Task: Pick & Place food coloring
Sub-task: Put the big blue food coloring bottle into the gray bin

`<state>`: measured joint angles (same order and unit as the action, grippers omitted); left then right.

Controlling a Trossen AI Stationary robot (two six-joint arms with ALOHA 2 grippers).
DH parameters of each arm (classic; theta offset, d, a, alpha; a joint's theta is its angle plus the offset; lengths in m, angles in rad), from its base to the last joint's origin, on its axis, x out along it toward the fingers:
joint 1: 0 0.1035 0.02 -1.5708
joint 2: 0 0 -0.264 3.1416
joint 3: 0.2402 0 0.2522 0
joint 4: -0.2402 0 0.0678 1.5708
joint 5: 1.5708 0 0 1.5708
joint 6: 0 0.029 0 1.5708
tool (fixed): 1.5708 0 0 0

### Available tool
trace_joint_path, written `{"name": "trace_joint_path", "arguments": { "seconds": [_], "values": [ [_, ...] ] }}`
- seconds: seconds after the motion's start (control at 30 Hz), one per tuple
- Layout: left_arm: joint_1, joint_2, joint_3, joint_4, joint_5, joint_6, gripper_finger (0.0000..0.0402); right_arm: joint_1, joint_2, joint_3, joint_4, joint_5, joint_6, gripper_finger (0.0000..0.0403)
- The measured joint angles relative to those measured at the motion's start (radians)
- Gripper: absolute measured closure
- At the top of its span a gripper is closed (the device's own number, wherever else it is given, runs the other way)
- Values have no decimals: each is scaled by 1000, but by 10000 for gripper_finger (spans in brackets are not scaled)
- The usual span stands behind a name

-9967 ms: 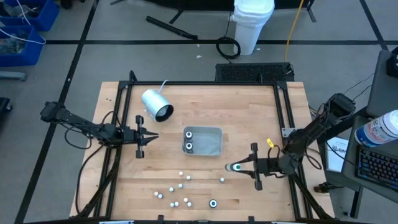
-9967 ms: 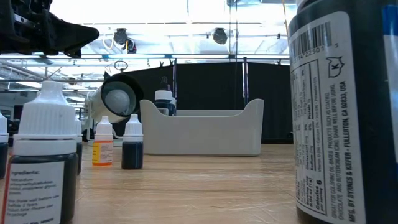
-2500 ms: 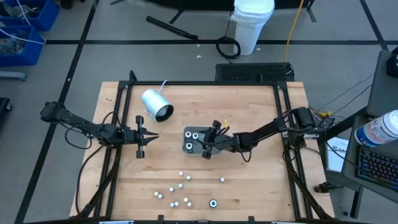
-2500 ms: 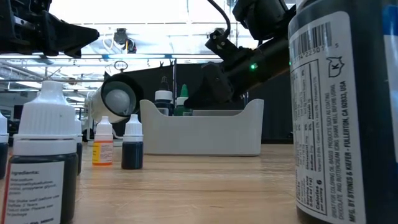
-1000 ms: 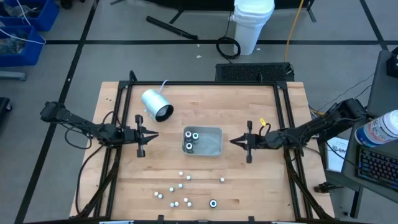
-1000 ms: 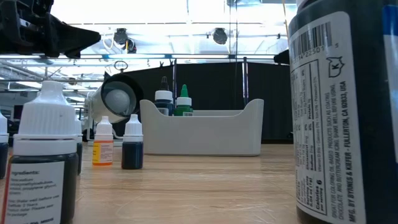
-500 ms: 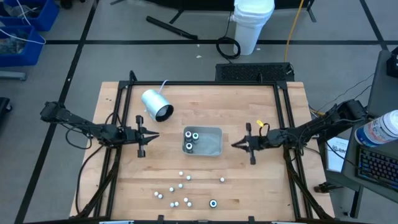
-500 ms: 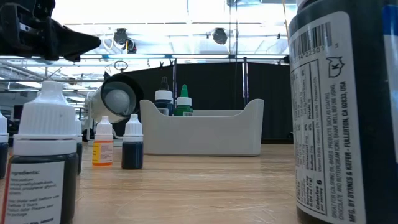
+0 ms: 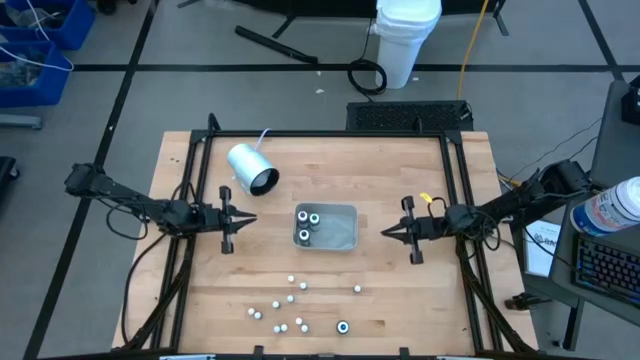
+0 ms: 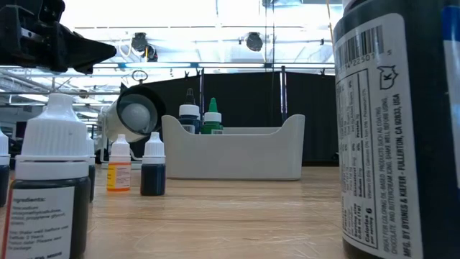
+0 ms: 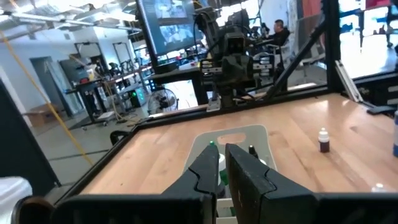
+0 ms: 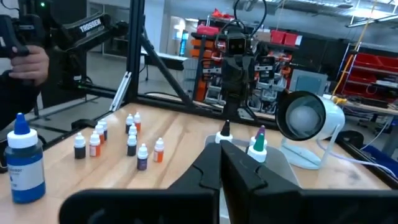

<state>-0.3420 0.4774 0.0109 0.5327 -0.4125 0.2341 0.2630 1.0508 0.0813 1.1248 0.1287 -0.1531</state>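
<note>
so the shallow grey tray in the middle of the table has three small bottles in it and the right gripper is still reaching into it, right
Not quite. The shallow grey rectangular tray does hold three small food coloring bottles, but the right gripper is not reaching into it. The high view shows it pulled back to the tray's right, shut and empty.

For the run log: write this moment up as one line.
right gripper: shut, empty, right of tray | left gripper: nearly shut, empty, left of tray | tray: three bottles | loose bottles: near front edge
</note>
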Motion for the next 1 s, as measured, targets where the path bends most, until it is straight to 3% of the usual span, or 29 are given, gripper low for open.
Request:
{"name": "trace_joint_path", "arguments": {
  "seconds": [0.13,0.23,0.33,0.63,0.73,0.83,1.0],
  "values": [
    [0,0,0,1,0,-5,364,0,-4,-12,18,4,-14,403],
    [2,0,0,1,0,8,364,-2,-44,-13,-4,71,-12,403],
    [15,0,0,1,0,7,364,-3,-136,-13,-93,133,-33,403],
    [95,0,0,-16,-39,-23,364,-3,-476,-14,-455,128,7,403],
    [127,13,0,-30,-87,-86,364,-7,-506,-19,-472,70,3,403],
    [136,55,0,-5,-55,-102,364,-27,-527,-26,-457,-18,-1,403],
    [97,210,130,-40,-40,-143,364,-59,-542,-27,-458,-26,9,403]
  ]
}}
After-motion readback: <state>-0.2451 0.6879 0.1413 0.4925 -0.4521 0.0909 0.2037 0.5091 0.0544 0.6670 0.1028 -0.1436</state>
